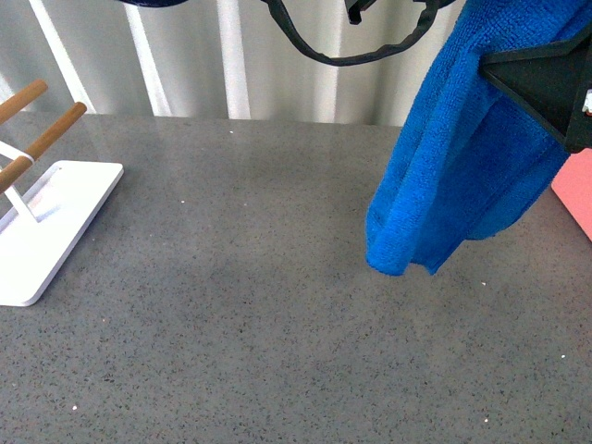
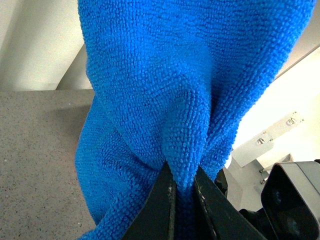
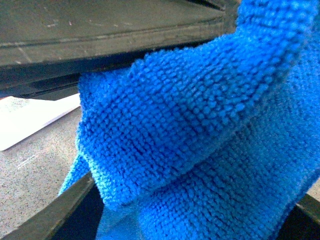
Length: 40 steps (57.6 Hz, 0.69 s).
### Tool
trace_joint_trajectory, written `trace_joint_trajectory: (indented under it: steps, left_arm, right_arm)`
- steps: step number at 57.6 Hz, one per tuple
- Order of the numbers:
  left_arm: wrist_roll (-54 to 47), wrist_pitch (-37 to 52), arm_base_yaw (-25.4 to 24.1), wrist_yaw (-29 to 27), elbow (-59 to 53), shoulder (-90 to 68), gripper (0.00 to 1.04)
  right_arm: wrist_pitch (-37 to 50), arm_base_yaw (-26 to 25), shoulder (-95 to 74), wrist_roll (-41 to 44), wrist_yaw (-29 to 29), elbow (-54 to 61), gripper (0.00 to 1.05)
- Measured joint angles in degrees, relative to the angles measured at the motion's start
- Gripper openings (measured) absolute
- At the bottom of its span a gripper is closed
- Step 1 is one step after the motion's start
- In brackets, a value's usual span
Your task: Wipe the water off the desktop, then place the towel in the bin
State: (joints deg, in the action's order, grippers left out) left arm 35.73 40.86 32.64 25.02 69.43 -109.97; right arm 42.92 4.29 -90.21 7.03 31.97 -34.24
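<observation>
Field notes, standing at the near edge.

- Towel [image 1: 462, 157]: bright blue and off the desktop [image 1: 259, 305]. It hangs in thick folds over the far right part of the surface, close to the right edge. The lowest fold droops toward the middle of the right half.
- Right gripper [image 1: 518, 74]: comes in from the right edge, raised well above the surface. Its black wedge-shaped tip points left into the upper part of the cloth. In the right wrist view one finger [image 3: 115, 40] lies along one side of a fat roll of terry and the other finger [image 3: 55, 215] sits on the opposite side. The cloth fills the space between them. That view is too close and crowded, so I cannot tell whether the jaws are pressing or merely around the roll.
- Left gripper [image 2: 182, 172]: the state is plain here. Its two black fingers [image 2: 160, 205] are drawn nearly together and pinch a gathered ridge of the towel, and the cloth fans out wide beyond the tips.
- Bin [image 1: 575, 199]: a salmon-pink sliver at the right edge, just beside and partly behind the hanging cloth.
- White rack base [image 1: 51, 227]: sits at the left edge with wooden bars [image 1: 46, 129] slanting above it, well apart from the towel.
- Black cable [image 1: 342, 55]: loops across the far side, above the surface.
</observation>
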Motion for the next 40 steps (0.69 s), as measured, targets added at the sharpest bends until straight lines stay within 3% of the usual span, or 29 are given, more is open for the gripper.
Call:
trace_joint_trajectory:
  steps: [25, 33, 40]
  left_arm:
    - [1.7, -0.74, -1.27, -1.53, 0.0, 0.98, 0.04]
    - [2.08, -1.62, -1.97, -1.92, -0.02, 1.25, 0.05]
    - [2.29, -1.64, -2.82, -2.19, -0.42, 1.4, 0.24]
  right_arm:
    - [2.1, -0.02, 0.74, -1.95, 0.35, 0.0, 0.1]
    - [1.81, -0.61, 1.62, -2.25, 0.5, 0.0, 0.05]
    - [1.75, -1.22, 1.75, -2.71, 0.52, 0.0, 0.05]
